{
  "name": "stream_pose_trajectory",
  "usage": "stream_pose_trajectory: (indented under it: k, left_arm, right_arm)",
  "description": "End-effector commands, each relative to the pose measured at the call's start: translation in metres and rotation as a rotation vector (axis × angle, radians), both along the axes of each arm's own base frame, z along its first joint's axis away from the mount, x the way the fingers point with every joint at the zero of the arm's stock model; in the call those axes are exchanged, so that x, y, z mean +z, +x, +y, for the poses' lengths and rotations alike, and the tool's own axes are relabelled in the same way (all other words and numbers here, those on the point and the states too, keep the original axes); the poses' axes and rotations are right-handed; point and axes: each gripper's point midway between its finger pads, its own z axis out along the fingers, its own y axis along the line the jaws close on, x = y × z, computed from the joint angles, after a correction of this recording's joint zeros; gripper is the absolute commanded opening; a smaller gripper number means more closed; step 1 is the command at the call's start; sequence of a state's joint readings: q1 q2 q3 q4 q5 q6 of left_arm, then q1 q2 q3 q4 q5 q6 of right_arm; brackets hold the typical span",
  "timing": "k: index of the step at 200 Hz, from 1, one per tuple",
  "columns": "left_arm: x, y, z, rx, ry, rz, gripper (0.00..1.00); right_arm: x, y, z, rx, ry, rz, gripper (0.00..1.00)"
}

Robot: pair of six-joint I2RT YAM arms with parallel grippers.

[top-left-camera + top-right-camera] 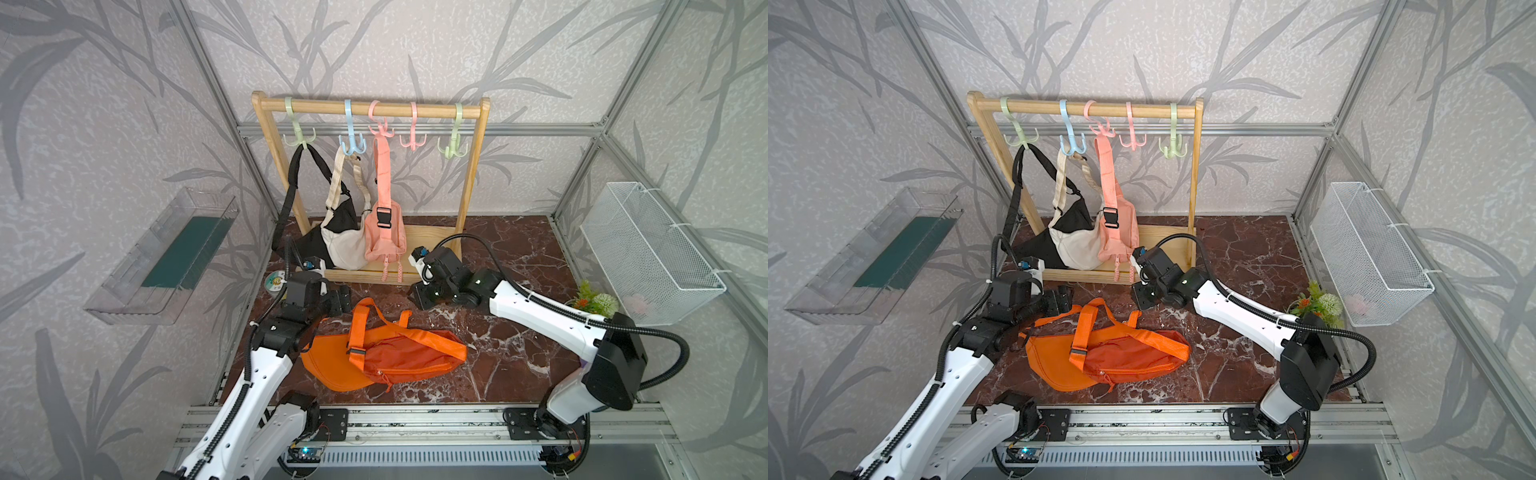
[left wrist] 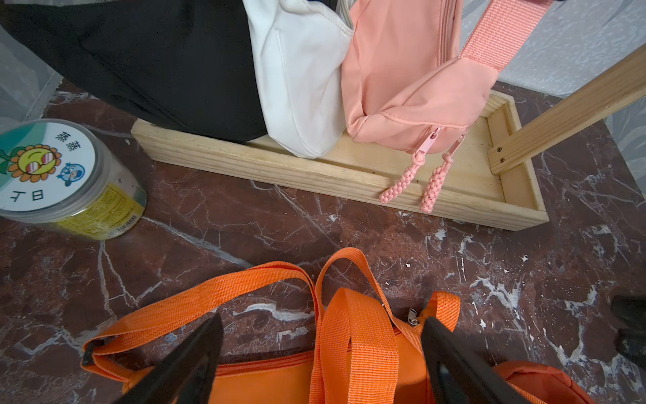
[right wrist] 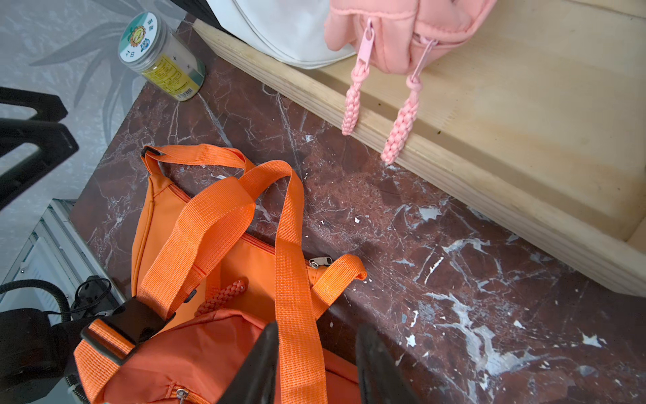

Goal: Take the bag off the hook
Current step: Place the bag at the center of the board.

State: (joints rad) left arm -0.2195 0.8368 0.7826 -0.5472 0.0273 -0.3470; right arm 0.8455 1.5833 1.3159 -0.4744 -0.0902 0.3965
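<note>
Both top views: orange bag flat on the marble table, clear of the rack, so the unhooking looks done | Left wrist: left gripper spread wide above the strap, empty | Right wrist: right gripper jaws partly apart, strap beneath, nothing clamped | Left: backing the arms away, I'd say

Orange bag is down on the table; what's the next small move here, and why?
Probably lift the right gripper straight up, clear of the orange strap: the orange bag already lies on the marbled table, the left gripper is open, and the right's jaws stand apart above that strap.
</note>
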Motion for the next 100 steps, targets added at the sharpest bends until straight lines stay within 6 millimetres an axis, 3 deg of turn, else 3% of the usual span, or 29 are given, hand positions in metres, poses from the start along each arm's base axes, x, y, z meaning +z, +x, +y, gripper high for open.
stream_pose_trajectory:
  k: [1, 57, 100]
  left_arm:
    - [0.015, 0.000, 0.003, 0.004, 0.012, -0.033, 0.91]
    - [0.023, -0.001, 0.004, 0.012, -0.001, -0.051, 0.90]
    - [0.002, -0.006, 0.002, 0.029, -0.040, -0.019, 0.90]
  right_arm:
    - [0.008, 0.001, 0.006, 0.006, 0.007, -0.004, 0.40]
    - [0.011, 0.002, 0.006, 0.005, 0.004, -0.016, 0.41]
    - [0.004, 0.000, 0.001, -0.010, -0.005, -0.014, 0.42]
